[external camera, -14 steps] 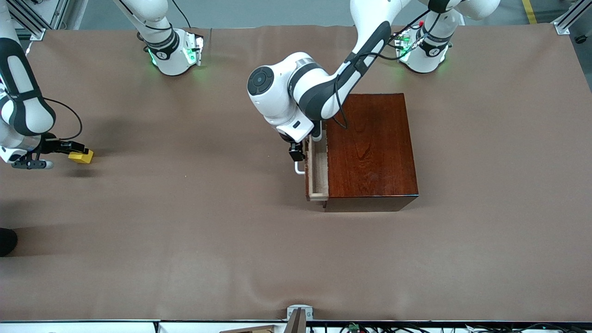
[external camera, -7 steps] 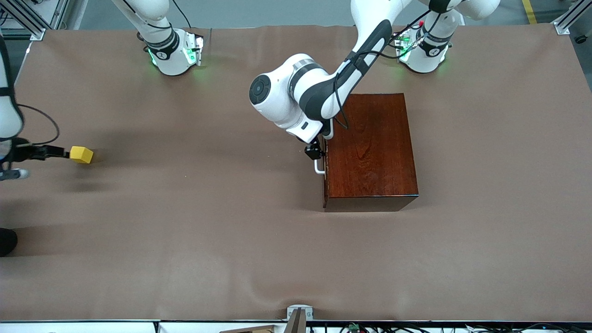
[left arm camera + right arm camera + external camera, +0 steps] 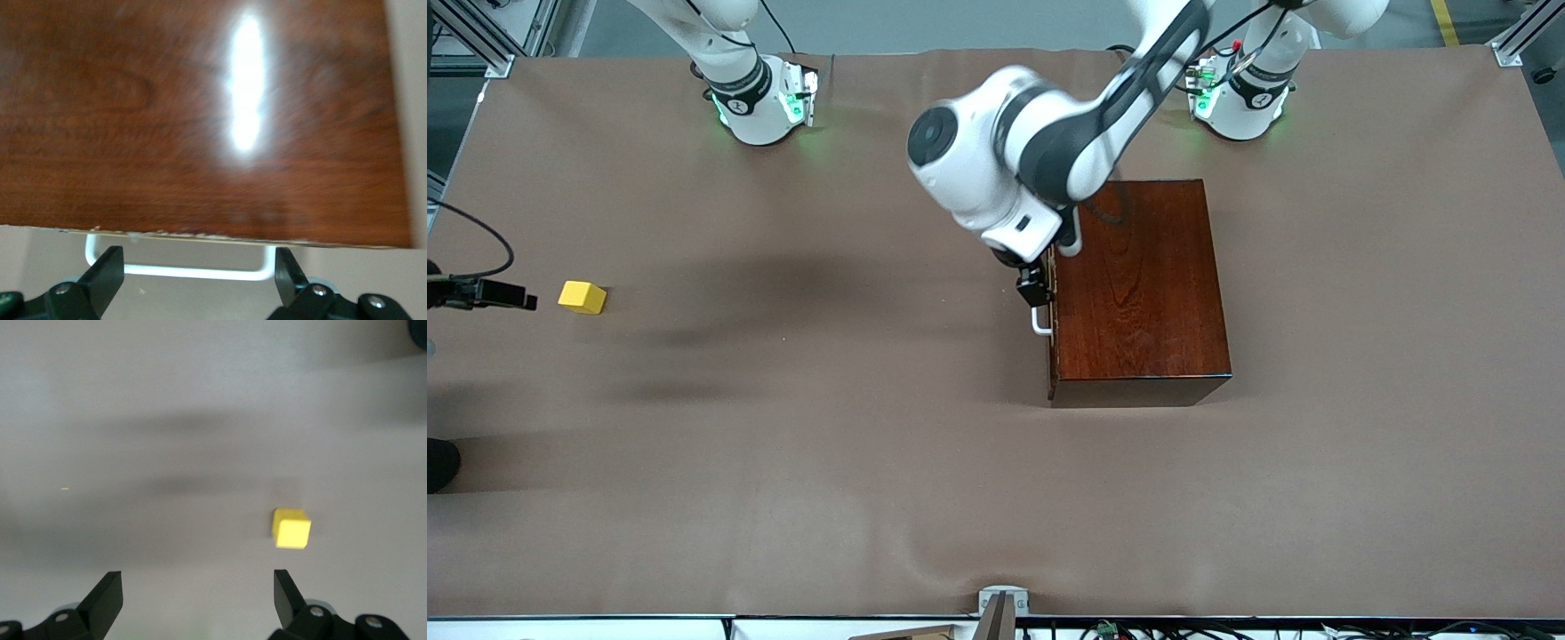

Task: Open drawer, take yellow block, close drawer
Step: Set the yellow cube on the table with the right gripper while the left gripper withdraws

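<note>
The dark reddish-brown box (image 3: pixel 1138 284) stands mid-table with its drawer (image 3: pixel 200 235) pushed in flush. Only the drawer's white handle (image 3: pixel 1040 322) sticks out. My left gripper (image 3: pixel 1035 293) hangs just over that handle (image 3: pixel 193 271), open, with a finger off each end of the bar and no grip on it. The yellow block (image 3: pixel 583 297) lies on the table toward the right arm's end. My right gripper (image 3: pixel 511 298) is open beside the block, apart from it. In the right wrist view the block (image 3: pixel 291 527) lies ahead of the open right gripper (image 3: pixel 197 587), outside the jaws.
Brown cloth (image 3: pixel 827 444) covers the whole table. Both arm bases (image 3: pixel 760 98) stand along the table edge farthest from the camera. A dark object (image 3: pixel 440 462) shows at the table's edge, nearer the camera than the right gripper.
The left gripper pushed the drawer fully shut and now sits a little higher at the handle. The right gripper let go of the yellow block and drew back toward the table's end.
</note>
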